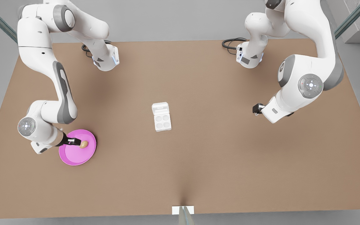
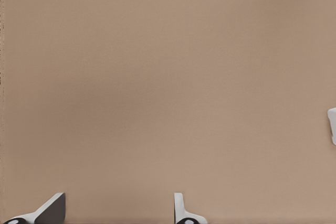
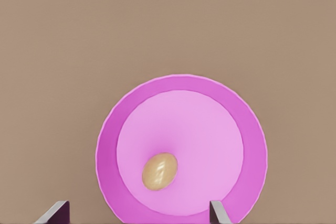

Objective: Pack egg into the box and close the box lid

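Observation:
The tan egg [image 1: 83, 144] [image 3: 160, 171] lies on a round pink plate [image 1: 73, 156] [image 3: 231, 108] at the front view's left. My right gripper [image 1: 76, 142] [image 3: 137, 214] hangs over the plate, open, its fingertips [image 3: 58, 212] spread to either side of the egg and not touching it. The white box [image 1: 162, 122] sits mid-table with four empty cups. Its box lid [image 1: 160, 108] is folded back flat, showing its inner side. My left gripper [image 1: 255, 109] [image 2: 115, 214] waits open over bare table at the front view's right, holding nothing. A sliver of the box [image 2: 332, 125] shows in the left wrist view.
The brown table [image 1: 230, 162] is bare around the box and between the box and the plate. Both arm bases stand at the far edge with black cables [image 1: 231, 42] beside them. A small white marker [image 1: 183, 210] sits at the near edge.

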Action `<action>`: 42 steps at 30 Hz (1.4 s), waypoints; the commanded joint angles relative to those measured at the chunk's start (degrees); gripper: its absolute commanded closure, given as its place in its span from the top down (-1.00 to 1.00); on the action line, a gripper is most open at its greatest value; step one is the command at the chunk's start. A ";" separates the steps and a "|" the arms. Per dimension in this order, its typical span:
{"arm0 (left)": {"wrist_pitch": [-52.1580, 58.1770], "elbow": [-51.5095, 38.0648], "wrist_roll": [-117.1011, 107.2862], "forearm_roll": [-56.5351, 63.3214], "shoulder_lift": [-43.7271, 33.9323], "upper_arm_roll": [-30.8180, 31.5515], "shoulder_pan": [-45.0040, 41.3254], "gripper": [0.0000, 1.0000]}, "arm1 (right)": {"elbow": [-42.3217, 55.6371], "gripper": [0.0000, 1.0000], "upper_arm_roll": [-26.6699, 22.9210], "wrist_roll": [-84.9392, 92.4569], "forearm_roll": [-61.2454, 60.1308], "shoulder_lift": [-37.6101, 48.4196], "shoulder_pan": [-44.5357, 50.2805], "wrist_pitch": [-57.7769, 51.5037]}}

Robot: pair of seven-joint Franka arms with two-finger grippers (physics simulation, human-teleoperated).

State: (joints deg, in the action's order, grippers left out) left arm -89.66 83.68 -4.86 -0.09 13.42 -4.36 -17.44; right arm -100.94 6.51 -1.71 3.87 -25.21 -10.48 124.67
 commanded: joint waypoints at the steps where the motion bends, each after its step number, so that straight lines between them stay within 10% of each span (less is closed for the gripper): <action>1: 0.19 0.00 0.03 1.06 -0.06 -0.04 -0.13 1.00 | 0.57 1.00 0.17 0.74 -0.35 -0.81 0.46 4.35; 40: 0.54 -0.97 0.11 4.22 0.82 1.02 -1.01 1.00 | -10.86 1.00 1.14 -16.40 0.26 -8.28 -3.23 21.14; 42: 0.80 -2.38 0.38 4.40 1.17 1.02 -0.93 1.00 | -10.86 0.27 1.14 -16.40 0.17 -8.54 -3.23 21.14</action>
State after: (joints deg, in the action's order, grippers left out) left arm -88.14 81.58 -4.77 4.03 14.54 -3.45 -18.52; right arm -111.81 7.64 -13.84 4.07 -33.67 -13.71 145.34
